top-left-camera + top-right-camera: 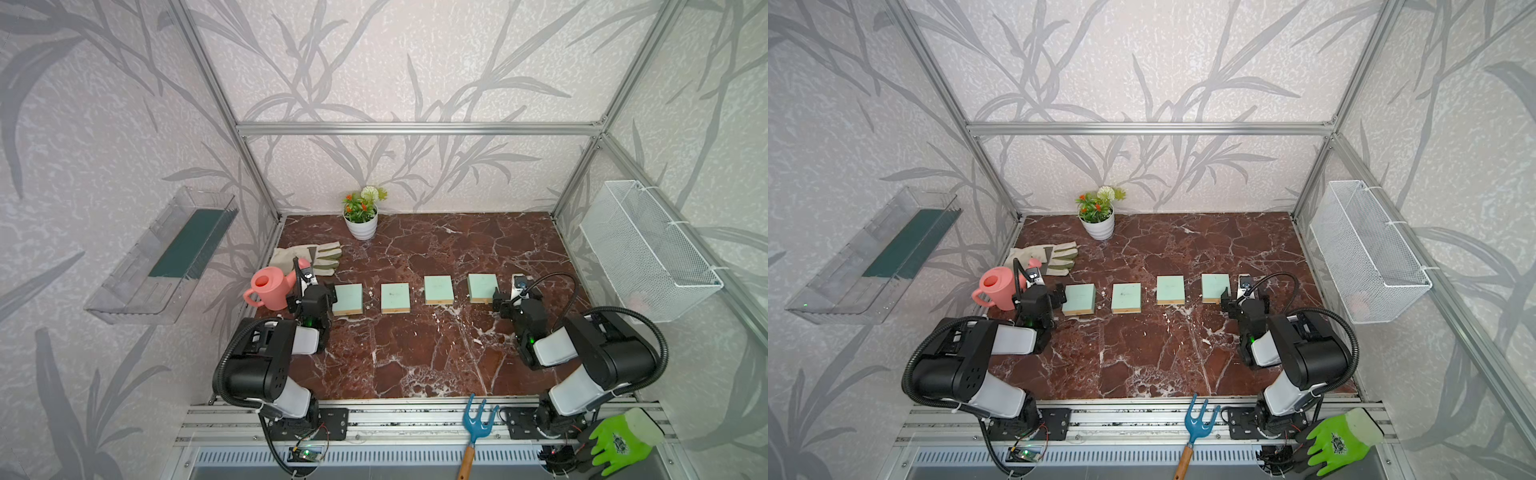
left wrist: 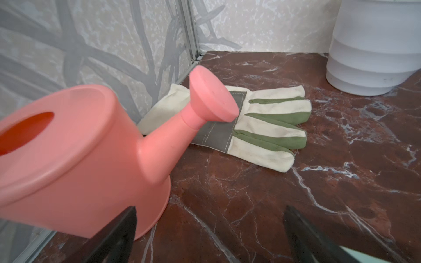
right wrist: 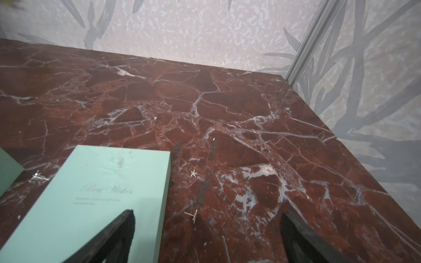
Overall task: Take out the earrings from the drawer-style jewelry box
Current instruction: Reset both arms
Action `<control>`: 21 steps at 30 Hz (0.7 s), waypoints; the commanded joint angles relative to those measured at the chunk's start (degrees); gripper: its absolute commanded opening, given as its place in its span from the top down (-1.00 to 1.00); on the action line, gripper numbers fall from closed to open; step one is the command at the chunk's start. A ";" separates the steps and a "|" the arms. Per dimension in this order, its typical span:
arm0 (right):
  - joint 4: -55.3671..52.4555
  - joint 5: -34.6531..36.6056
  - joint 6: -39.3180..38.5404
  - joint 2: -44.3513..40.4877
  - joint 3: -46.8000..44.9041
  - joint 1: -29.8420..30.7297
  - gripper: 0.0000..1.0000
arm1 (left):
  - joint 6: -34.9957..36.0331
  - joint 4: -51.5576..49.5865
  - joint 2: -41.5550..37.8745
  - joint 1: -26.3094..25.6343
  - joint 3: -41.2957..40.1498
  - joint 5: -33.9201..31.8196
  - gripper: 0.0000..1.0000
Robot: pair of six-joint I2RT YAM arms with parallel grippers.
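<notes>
Several mint-green drawer-style jewelry boxes stand in a row across the marble table [image 1: 415,353], all shut, from the leftmost [image 1: 348,299] to the rightmost [image 1: 482,287]. My left gripper [image 1: 312,291] [image 2: 209,211] is open and empty beside the leftmost box, facing the back left corner. My right gripper [image 1: 516,297] [image 3: 208,214] is open and empty, with one finger [image 3: 118,230] over the rightmost box [image 3: 102,193] and the other over bare marble. Tiny silvery earrings lie loose on the marble beside that box: one [image 3: 193,215] between the fingers, one [image 3: 193,174] further ahead, one [image 3: 37,177] on its other side.
A pink watering can [image 1: 268,289] [image 2: 79,159] stands close to the left gripper, with a pale gardening glove [image 1: 307,257] behind it. A white flower pot [image 1: 360,226] sits at the back. A blue hand rake [image 1: 476,419] and a green glove [image 1: 619,440] lie on the front rail.
</notes>
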 commanded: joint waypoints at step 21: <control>-13.39 1.06 0.44 -2.17 9.48 -0.41 -0.98 | -1.74 -3.35 -1.01 2.04 3.46 3.63 -0.99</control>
